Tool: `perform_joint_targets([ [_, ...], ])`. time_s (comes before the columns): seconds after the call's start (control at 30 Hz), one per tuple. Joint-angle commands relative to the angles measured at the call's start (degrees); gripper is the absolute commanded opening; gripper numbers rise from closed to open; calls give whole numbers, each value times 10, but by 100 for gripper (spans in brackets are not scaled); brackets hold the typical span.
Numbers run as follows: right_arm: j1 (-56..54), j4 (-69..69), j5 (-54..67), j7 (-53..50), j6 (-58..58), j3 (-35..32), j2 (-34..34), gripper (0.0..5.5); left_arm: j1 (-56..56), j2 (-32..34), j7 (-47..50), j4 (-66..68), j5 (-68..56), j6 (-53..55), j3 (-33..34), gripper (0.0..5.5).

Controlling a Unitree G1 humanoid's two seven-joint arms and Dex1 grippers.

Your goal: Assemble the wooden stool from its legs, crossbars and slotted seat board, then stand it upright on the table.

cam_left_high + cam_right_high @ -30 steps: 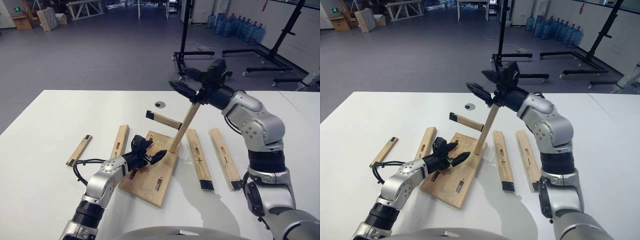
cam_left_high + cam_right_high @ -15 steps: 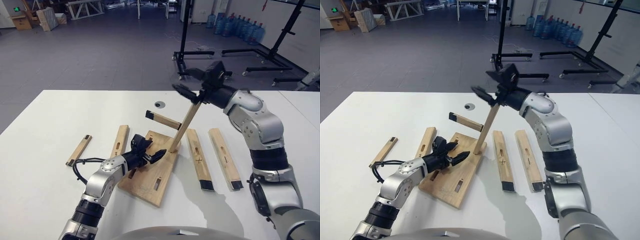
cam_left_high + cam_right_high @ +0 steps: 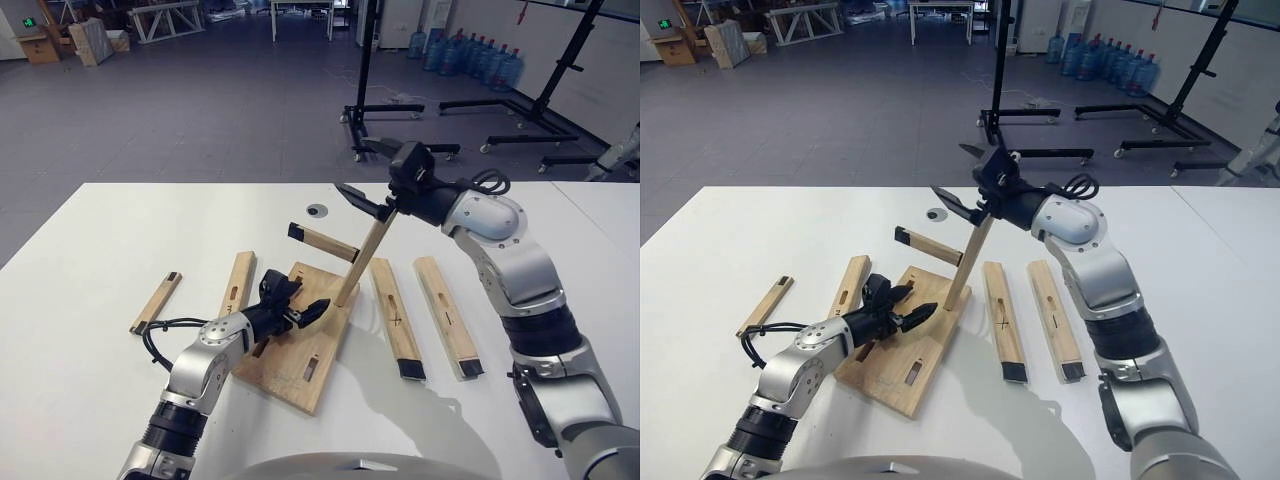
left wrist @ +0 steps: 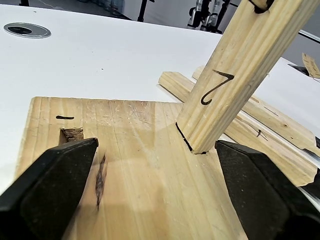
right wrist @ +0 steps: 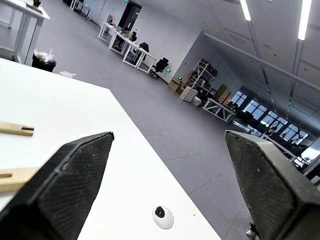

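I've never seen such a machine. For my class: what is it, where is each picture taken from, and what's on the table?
A humanoid robot with two arms, each with a two-fingered gripper. Two pictures look down from its head; two come from wrist cameras. On the table lies a slotted seat board, one leg leaning in a slot, a crossbar jutting from it. Four loose wooden pieces lie beside it. The left gripper is open over the board at the leg's foot; the right gripper is open at the leg's top.

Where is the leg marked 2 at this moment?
In the left eye view, the leg stands tilted in the seat board near its right corner, its top by the right gripper.
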Motion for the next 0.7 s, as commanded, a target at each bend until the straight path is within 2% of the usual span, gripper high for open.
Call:
perform_joint_targets([
  [0.03,39,9,54,15,28,-37,23,407,35,8,19,43,20,50,-6,430],
  [0.23,-16,-62,151,10,60,-118,25,407,35,-3,27,52,20,46,-1,430],
  [0.3,-10,-103,219,27,97,-140,20,407,31,-9,32,57,22,43,3,430],
  [0.4,54,-191,393,69,192,-166,-7,407,26,-19,37,58,21,34,8,430],
  [0.5,132,-229,480,85,267,-147,-33,407,21,-25,40,57,21,31,12,430],
  [0.57,181,-203,504,54,294,-124,-3,407,19,-27,41,56,22,27,12,430],
  [0.7,235,-137,415,34,284,-34,36,407,12,-24,35,56,23,25,10,430],
])
